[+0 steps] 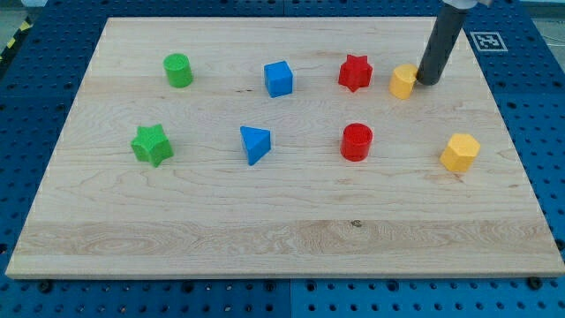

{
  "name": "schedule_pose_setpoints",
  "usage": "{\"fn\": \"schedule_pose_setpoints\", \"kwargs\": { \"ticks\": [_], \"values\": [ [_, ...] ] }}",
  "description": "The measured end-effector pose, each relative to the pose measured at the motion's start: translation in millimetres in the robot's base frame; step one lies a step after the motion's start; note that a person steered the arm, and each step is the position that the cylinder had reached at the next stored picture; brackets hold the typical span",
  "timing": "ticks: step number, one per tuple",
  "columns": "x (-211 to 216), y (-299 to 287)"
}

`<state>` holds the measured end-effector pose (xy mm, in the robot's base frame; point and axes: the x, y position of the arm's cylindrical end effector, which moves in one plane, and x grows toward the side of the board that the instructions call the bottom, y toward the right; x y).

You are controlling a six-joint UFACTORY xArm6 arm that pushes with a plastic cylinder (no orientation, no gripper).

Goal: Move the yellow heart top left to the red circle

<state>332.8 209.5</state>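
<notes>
The yellow heart (403, 81) sits near the view's top right of the wooden board (282, 238), in the upper row of blocks. My tip (427, 82) is right against the heart's right side, touching or all but touching it, with the dark rod rising up and slightly to the view's right until it leaves the top edge. The arm carries no claw, only this rod, so nothing is clamped or held; the heart simply rests on the board beside the tip.

Just to the view's left of the heart is the red star (355, 72), near but apart from it. The red circle (357, 141), a short cylinder, stands below the star in the lower row, down and to the left of the heart and well apart from it.

Further left in the upper row are the blue cube (278, 79) and the green cylinder (178, 71). The lower row holds the green star (152, 145), the blue triangle (255, 143) and, at the view's right, a yellow hexagon (460, 152). The board lies on a blue perforated table (26, 106)
</notes>
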Motion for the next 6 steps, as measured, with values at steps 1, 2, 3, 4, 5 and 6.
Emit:
{"fn": "schedule_pose_setpoints", "kwargs": {
  "ticks": [1, 2, 3, 4, 5, 6],
  "values": [
    [-4.5, -19.5],
    [28.4, -49.2],
    [56.5, -67.8],
    [58.7, -68.7],
    [59.1, -65.3],
    [81.9, -99.2]
  ]
}}
